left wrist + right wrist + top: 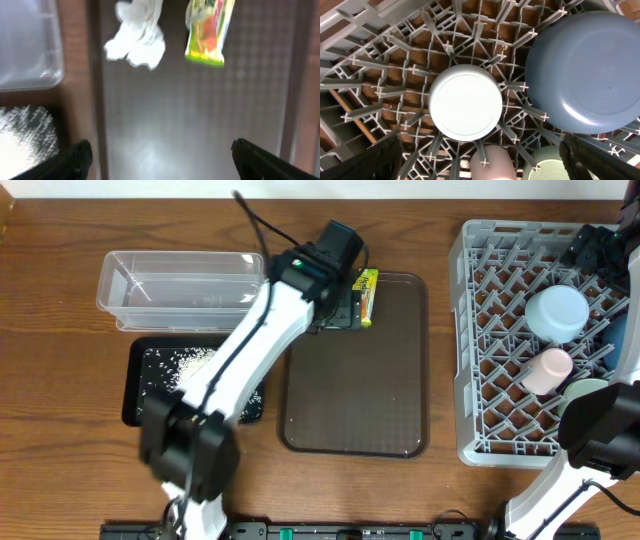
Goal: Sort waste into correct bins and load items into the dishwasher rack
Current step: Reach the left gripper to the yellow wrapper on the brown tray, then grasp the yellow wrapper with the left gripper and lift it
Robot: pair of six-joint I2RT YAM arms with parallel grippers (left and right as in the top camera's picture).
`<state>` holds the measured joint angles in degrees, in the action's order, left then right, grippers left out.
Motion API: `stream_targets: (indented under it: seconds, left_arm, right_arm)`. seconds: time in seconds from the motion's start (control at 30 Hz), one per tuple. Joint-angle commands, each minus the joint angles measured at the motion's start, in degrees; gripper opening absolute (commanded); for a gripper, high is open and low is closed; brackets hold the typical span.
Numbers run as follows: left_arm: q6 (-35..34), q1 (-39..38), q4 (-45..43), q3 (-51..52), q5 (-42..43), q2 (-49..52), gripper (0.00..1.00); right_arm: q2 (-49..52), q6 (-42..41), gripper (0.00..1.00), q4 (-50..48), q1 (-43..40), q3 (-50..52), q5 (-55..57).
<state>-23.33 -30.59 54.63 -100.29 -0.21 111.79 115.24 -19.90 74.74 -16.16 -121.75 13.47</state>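
Left wrist: end effector (160, 159) agape, empty

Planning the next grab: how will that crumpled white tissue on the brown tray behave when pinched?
The tissue looks soft and crumpled, so it will probably squash and flop rather than hold its shape. It seems very light and may slide across the brown tray if nudged.

The table (50, 470) has a brown wood-grain top, with the grain running left to right. A pale strip (450, 188) borders its far edge. Lighting is even and the shadows are soft.
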Motion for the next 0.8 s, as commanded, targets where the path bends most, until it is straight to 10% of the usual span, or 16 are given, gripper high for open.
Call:
stream_targets:
  seconds: [0.0,0.27,0.77]
  left_arm:
    - [6.4,-0.13,-5.88,-0.72,3.41,2.64,0.91]
    - [9.62,-0.74,-24.98,-0.07,2.1,5.33,0.91]
    - [18.21,-4.28,-32.65,-0.09,-6.86,15.41,0.91]
  right_arm:
    - [0.28,0.68,0.99,0.02,-0.37,-0.04,0.2]
    - [0.28,0.68,0.99,0.02,-0.37,-0.04,0.2]
    - [0.28,0.68,0.99,0.02,-0.37,-0.04,0.2]
